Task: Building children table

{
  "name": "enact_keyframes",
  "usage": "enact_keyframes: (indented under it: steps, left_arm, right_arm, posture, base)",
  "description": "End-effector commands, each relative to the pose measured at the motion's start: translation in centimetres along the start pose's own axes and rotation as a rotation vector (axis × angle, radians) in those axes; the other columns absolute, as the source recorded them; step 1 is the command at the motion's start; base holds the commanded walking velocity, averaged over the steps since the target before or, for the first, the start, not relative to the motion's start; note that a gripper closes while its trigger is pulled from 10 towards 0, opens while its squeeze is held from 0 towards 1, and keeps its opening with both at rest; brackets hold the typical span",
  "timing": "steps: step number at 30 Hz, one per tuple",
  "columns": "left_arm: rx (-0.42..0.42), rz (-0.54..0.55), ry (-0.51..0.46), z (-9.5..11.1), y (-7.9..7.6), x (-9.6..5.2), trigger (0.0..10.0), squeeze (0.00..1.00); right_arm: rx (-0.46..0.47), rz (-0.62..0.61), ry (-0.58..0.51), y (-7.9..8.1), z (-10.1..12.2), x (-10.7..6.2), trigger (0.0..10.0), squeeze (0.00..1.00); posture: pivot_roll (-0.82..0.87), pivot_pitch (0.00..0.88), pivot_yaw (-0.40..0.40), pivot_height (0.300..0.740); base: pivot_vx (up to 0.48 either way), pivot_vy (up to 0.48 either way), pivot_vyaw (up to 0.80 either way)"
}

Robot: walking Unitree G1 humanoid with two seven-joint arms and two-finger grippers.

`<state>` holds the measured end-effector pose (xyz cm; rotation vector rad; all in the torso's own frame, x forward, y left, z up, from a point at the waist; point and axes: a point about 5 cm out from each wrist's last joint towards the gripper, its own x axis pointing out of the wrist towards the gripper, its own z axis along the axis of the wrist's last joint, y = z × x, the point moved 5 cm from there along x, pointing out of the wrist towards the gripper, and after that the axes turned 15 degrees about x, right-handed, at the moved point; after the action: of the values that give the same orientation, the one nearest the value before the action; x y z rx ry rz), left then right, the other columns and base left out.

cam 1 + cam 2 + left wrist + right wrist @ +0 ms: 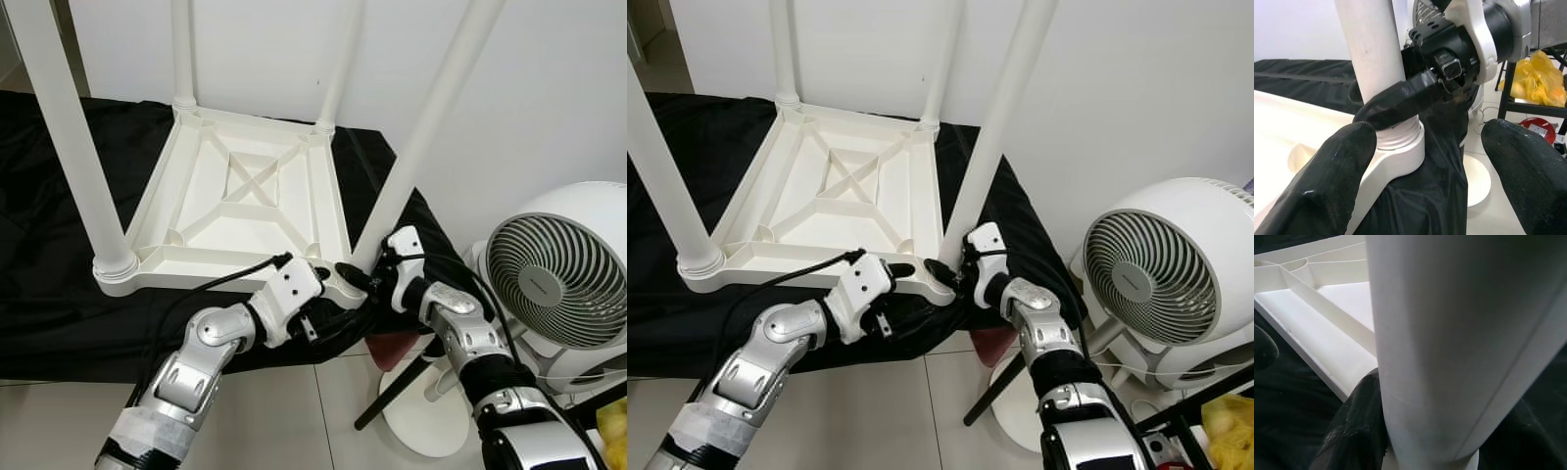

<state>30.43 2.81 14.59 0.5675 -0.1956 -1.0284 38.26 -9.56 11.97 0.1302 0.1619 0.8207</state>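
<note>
Four legs up, and your right gripper is clamped around the near-right leg at its socket; left gripper hangs open just beside.

Both eye views look forward and down at the upturned table. Left wrist view sits close at its near right corner, sharing the leg. Right wrist view presses against it.

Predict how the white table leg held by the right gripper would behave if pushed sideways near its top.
The table leg looks like rigid, smooth plastic, so it probably tilts rather than bends. It already stands upright in its corner socket, likely not yet seated. The right gripper clamps its base, so fingers may slip.
</note>
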Motion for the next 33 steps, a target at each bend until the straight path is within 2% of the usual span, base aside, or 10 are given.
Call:
enact_keyframes:
  steps: [1,5,6,7,13,18,21,23,29,33]
  left_arm:
    - [-0.001,-0.003,0.006,0.0,-0.3,0.1,10.0,0.0]
    - [-0.001,-0.002,0.007,0.0,-0.3,0.1,10.0,0.0]
    - [-0.002,-0.002,0.009,0.0,-0.3,0.1,10.0,0.0]
    - [-0.002,-0.001,0.01,-0.1,-0.3,0.1,10.0,0.0]
    - [-0.008,-0.003,0.01,-0.1,-0.4,0.1,10.0,0.0]
    - [-0.009,-0.005,0.01,-0.1,-0.4,0.1,10.0,0.0]
    - [-0.017,-0.016,0.004,0.0,-0.8,0.3,10.0,0.0]
    - [-0.019,-0.022,0.002,0.0,-1.0,0.4,10.0,0.0]
    - [-0.02,-0.026,0.0,0.1,-1.1,0.5,10.0,0.0]
    - [-0.02,-0.027,-0.001,0.1,-1.1,0.5,10.0,0.0]
  right_arm:
    - [-0.005,0.007,0.058,-0.1,-1.4,-0.2,0.0,0.0]
    - [-0.006,0.011,0.054,-0.1,-1.4,-0.2,0.0,0.0]
    - [-0.002,-0.009,0.041,-0.2,-1.3,-0.2,8.5,0.0]
    - [0.007,-0.026,0.023,-0.3,-1.2,-0.1,10.0,0.0]
    - [0.078,-0.247,-0.05,-1.3,-1.0,-0.1,10.0,0.0]
    - [0.109,-0.326,-0.066,-1.8,-1.1,-0.1,10.0,0.0]
    - [0.252,-0.585,-0.142,-1.8,-1.7,-0.4,10.0,0.0]
    - [0.273,-0.676,-0.155,-1.2,-2.1,-0.6,10.0,0.0]
    - [0.303,-0.707,-0.187,1.0,-2.1,-0.2,10.0,0.0]
    - [0.31,-0.675,-0.199,1.3,-1.6,0.0,10.0,0.0]
  posture:
    - [0.0,0.0,-0.176,0.74]
    - [0.0,0.0,-0.175,0.74]
    - [0.0,0.0,-0.175,0.74]
    - [0.0,0.0,-0.175,0.74]
    - [-0.02,0.0,-0.172,0.74]
    - [-0.02,0.0,-0.171,0.74]
    - [-0.03,0.0,-0.17,0.74]
    - [-0.03,0.0,-0.167,0.74]
    - [-0.03,0.0,-0.168,0.74]
    - [-0.03,0.0,-0.168,0.74]
  base:
    - [0.0,0.0,0.0]
    - [0.0,0.0,0.0]
    - [0.0,0.0,0.0]
    - [0.0,0.0,0.0]
    - [0.0,0.0,0.0]
    - [0.0,0.0,0.0]
    - [0.0,0.0,0.0]
    - [0.0,0.0,0.0]
    - [0.0,0.0,0.0]
    - [0.0,0.0,0.0]
